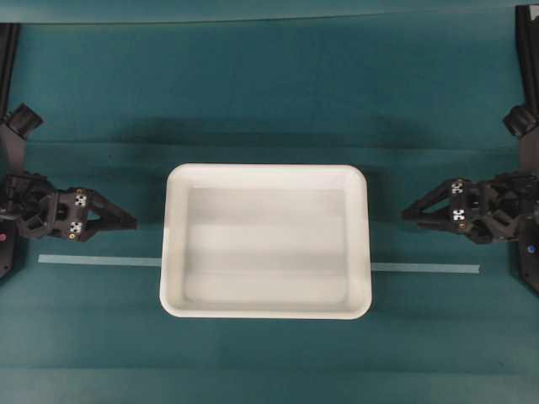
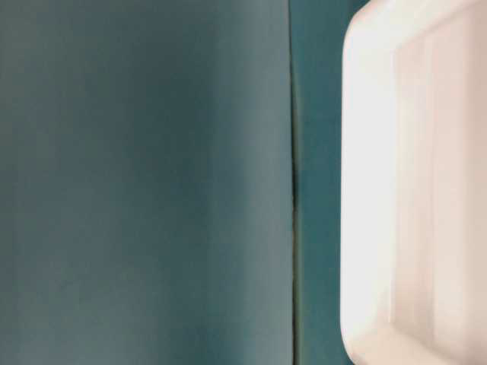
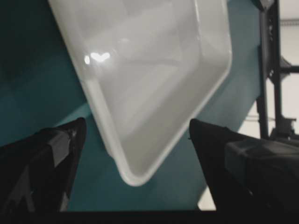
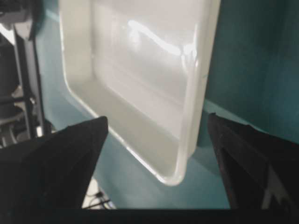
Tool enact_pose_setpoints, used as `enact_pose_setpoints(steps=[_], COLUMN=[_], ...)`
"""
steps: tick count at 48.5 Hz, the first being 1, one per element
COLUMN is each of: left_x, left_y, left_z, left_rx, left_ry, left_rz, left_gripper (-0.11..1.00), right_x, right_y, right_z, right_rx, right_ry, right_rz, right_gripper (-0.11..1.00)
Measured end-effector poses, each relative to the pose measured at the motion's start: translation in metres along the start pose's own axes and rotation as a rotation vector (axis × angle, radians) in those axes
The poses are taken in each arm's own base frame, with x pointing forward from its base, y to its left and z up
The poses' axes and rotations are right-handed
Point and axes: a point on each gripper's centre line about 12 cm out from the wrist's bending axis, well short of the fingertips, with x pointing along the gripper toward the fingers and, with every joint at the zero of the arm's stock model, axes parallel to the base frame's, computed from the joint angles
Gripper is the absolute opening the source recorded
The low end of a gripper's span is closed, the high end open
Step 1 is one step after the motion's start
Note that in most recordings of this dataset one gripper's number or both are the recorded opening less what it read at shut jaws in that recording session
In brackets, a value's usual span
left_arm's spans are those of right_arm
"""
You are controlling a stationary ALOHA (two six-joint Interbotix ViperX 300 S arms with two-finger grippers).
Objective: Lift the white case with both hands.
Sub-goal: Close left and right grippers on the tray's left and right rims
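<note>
1. The white case (image 1: pixel 266 241) lies flat on the bench (image 1: pixel 269 101), which is covered in teal cloth, near the middle of the overhead view. Its open side faces up and nothing is inside it.
2. A thin pale tape strip (image 1: pixel 99 261) runs across the bench from left to right and passes under the lower half of the case, showing on both sides of it.
3. The left claw (image 1: pixel 126 220) sits off the case's left edge, its tip pointing toward the case, with a clear gap of cloth between them.
4. The left claw is released: in the left wrist view its two dark fingers (image 3: pixel 56 154) stand wide apart, with a corner of the case in the space ahead of them, untouched.
5. The right claw (image 1: pixel 411 210) sits off the case's right edge, also pointing inward and apart from the rim.
6. The right claw is released too: in the right wrist view its fingers (image 4: pixel 74 154) are spread wide and frame a corner of the case without contact.
7. The table-level view shows only teal cloth and one rounded white edge of the case.
</note>
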Motion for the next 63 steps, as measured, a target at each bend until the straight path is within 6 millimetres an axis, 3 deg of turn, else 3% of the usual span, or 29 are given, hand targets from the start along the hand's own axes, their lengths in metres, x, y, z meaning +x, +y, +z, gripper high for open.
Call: enact_pose_setpoints(steps=[13, 35, 50, 63], left_x=[0.017, 0.048, 0.066, 0.078], left_y=[0.022, 0.033, 0.03, 0.027], left_z=[-0.005, -0.007, -0.006, -0.005], left_rx=[-0.002, -0.004, -0.001, 0.007], left_ry=[0.002, 0.018, 0.02, 0.022], left_rz=[0.027, 0.075, 0.085, 0.091], left_gripper=[0.95, 0.95, 0.95, 0.93], right_x=[0.023, 0.072, 0.09, 0.091], right_y=[-0.015, -0.02, -0.016, -0.016], right_z=[0.001, -0.011, -0.012, -0.012], right_rx=[0.001, -0.018, -0.013, -0.002], right_ry=[-0.031, -0.028, -0.035, -0.035], right_rz=[-0.042, -0.057, -0.058, -0.06], right_gripper=[0.91, 0.91, 0.91, 0.91])
